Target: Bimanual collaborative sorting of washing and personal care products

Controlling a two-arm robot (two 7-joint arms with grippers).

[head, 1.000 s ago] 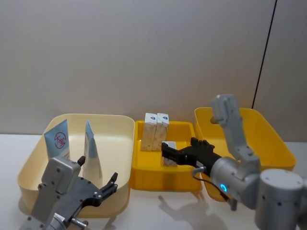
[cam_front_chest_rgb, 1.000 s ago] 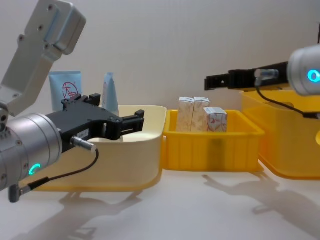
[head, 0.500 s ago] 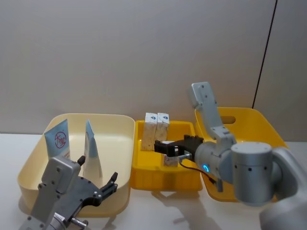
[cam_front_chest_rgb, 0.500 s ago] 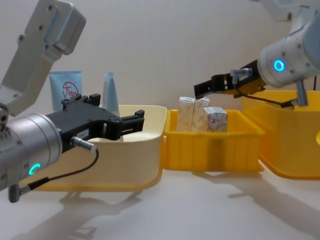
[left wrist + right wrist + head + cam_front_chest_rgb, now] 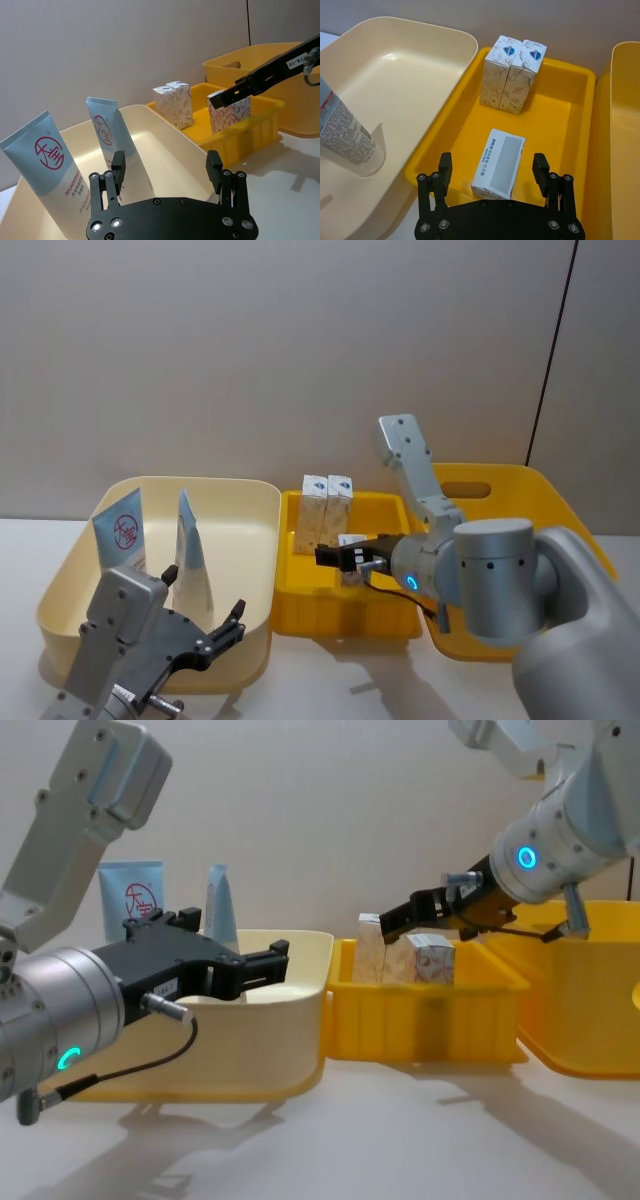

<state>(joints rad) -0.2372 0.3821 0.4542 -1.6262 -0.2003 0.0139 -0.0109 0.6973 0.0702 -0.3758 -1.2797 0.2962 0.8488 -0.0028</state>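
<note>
Over the small yellow bin [image 5: 340,618] in the middle, the right gripper [image 5: 492,162] hangs low with its fingers spread wide and nothing between them. It's lined up on the white carton [image 5: 501,159] lying flat toward the bin's front edge, one finger off each long side, so it looks set to drop and pinch across the narrow width. No contact that I can see.

Two more cartons [image 5: 512,75] stand upright, pressed side by side at the bin's back edge, which reads as the tidy pose for this bin. The flat one is the odd one out and probably the one to be stood up or shifted.

Over on the left, the cream bin [image 5: 190,483] holds two light-blue squeeze tubes, one [image 5: 120,535] by its left edge and one [image 5: 190,560] nearer the middle, both propped cap-down. The left gripper [image 5: 166,162] hovers by that bin's front edge, fingers wide apart and empty, apparently waiting its turn. At the right, the large yellow bin [image 5: 570,530] sits beside the small one.
</note>
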